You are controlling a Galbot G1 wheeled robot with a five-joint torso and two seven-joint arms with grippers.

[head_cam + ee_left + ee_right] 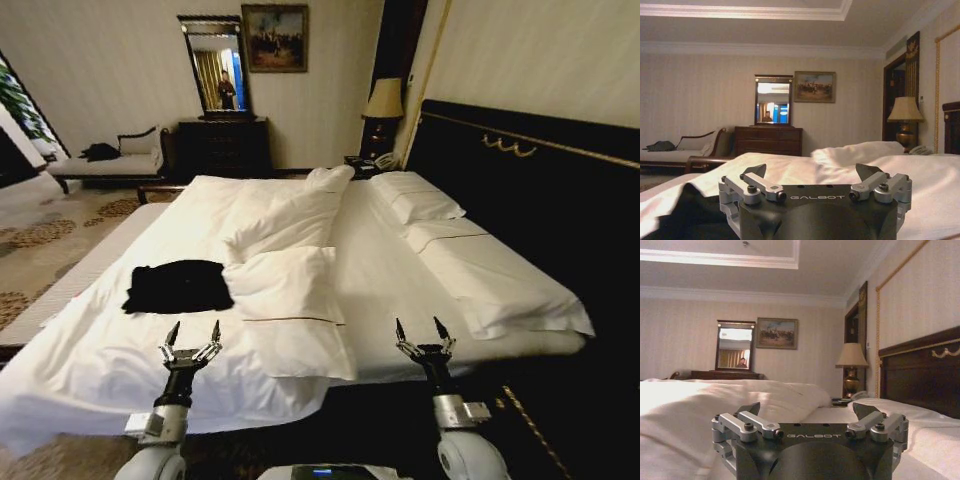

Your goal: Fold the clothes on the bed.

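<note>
From my head camera I see the bed (400,270) with white sheets and a dark headboard (540,170). The black T-shirt (178,286) lies crumpled on the near left part of the mattress, just beside a pillow (285,283). My left gripper (192,337) and right gripper (421,333) hover at the near edge, fingers spread, both apart from the shirt.

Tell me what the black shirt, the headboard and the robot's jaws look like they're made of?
The black T-shirt looks like soft matte cloth, lying limp and rumpled on the bed. The headboard seems dark polished wood with gold-coloured trim, possibly metal or paint. The left gripper and right gripper have silvery, metal-looking linkages and dark pointed jaws, metal or plastic, standing open.
</note>
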